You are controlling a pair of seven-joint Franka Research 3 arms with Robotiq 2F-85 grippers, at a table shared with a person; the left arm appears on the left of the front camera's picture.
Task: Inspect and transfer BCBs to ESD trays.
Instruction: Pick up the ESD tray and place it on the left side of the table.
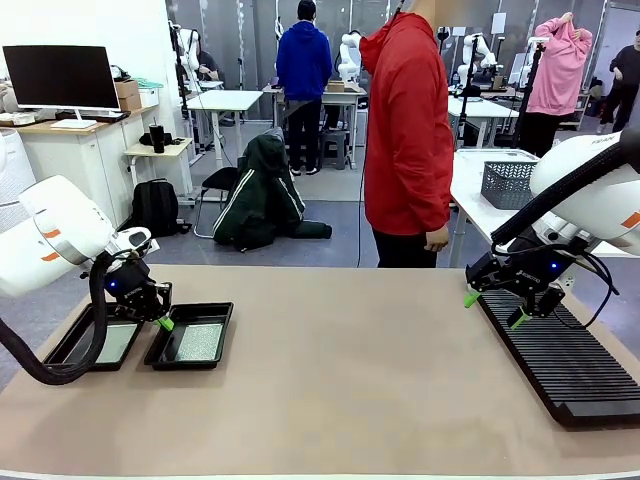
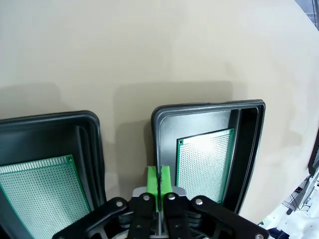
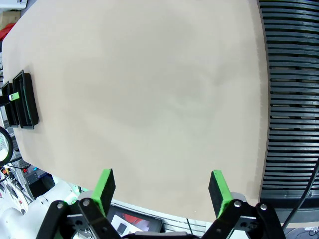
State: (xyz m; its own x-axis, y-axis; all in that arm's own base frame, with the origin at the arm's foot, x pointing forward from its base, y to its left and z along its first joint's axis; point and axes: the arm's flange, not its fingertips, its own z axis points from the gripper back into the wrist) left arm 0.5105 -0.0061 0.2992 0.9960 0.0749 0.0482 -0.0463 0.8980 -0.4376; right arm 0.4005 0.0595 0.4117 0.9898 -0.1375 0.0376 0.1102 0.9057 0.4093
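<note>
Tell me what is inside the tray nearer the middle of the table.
One green circuit board lies flat on the floor of that tray. The shut left claw covers part of the tray's left edge, so that bit is hidden.

"How many ESD trays were on the table (image 1: 330, 380)?"

"Two: the first tray (image 1: 95, 340) on the left, the second tray (image 1: 190, 338) just beside it."

"And BCBs?"

"Two, one BCB (image 2: 37, 191) in the first tray and another BCB (image 2: 204, 162) in the second."

"Racks?"

"One slotted black rack (image 1: 560, 365), well apart from the trays."
</note>
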